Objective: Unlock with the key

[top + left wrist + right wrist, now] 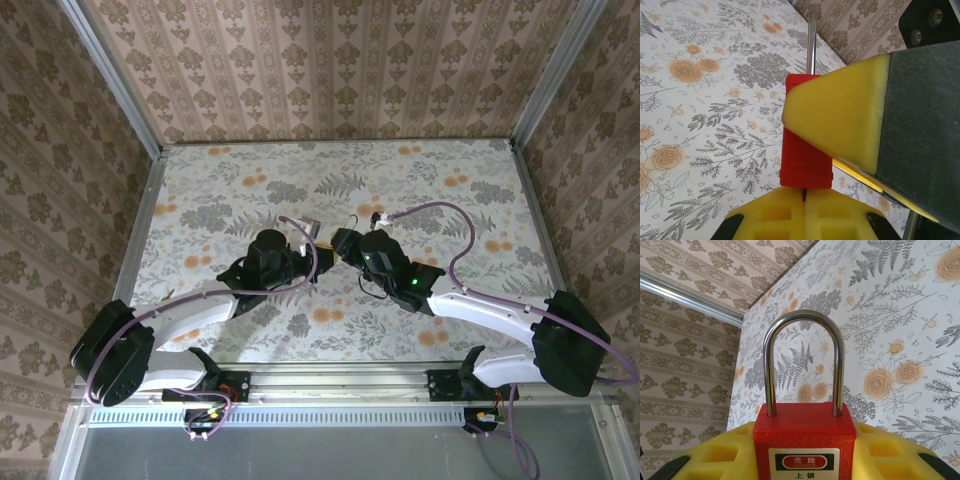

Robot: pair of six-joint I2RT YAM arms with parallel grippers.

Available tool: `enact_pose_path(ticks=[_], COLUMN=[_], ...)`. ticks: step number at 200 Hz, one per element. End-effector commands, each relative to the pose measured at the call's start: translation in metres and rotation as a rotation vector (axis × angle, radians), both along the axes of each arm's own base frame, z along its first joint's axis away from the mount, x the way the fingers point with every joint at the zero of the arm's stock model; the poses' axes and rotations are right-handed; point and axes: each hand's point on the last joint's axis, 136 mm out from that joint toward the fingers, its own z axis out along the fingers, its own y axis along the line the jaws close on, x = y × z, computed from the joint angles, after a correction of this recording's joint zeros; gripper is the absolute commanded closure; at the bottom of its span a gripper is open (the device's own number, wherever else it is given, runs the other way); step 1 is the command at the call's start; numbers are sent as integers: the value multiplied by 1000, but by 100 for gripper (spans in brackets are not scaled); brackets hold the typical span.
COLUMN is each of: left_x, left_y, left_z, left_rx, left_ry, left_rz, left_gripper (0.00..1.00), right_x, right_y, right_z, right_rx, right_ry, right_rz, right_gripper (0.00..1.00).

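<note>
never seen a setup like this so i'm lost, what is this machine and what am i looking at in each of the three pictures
Two robot arms are bolted at the near edge of a floral table. One picture looks down from above; the other two come from cameras on each wrist. The right end effector grips a red padlock, shackle closed. The left end effector is pinched shut at the padlock's base; any key there is hidden.

Top cam: high, at near edge, looks down on whole table (250, 180). L/R wrist cams: v. close, both share red padlock (805, 160) (805, 435), low-ctr frame.
</note>
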Motion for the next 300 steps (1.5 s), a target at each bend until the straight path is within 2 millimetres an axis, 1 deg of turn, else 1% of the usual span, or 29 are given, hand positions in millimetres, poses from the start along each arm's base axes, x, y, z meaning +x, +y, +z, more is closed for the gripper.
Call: enact_pose_path(ticks=[1,26,43,64,81,110,138,179,215,236,284,300], left_x=[32,34,30,22,14,3,-1,-2,-7,-9,-20,-24], left_y=[1,0,-3,-6,-8,-13,-16,-19,-24,-25,-33,-35], left_z=[55,57,56,43,30,13,4,6,4,2,-4,-7], left_rx=[-108,-114,-113,-56,1,89,107,103,103,99,217,250], left_ry=[-139,-153,-171,-182,-200,-237,-242,-252,-254,-251,-357,-391], left_rz=[103,103,85,59,33,12,0,-13,-31,-33,-52,-64], left_gripper=[100,100,100,100,100,100,100,100,100,100,100,100], right_x=[-21,-26,-24,-19,-18,-19,-20,-21,-21,-21,-23,-24], right_y=[17,22,15,5,1,-3,-4,-3,-4,-8,-13,-15], right_z=[-19,-27,-31,-24,-16,-20,-24,-24,-29,-31,-39,-44], right_rx=[-9,-1,10,-9,-38,-48,-37,-24,-4,3,19,21], right_ry=[68,99,119,157,172,211,228,242,276,289,334,354], right_rz=[82,91,68,75,90,92,92,98,102,91,89,88], right_gripper=[94,94,94,93,93,93,93,92,93,94,100,100])
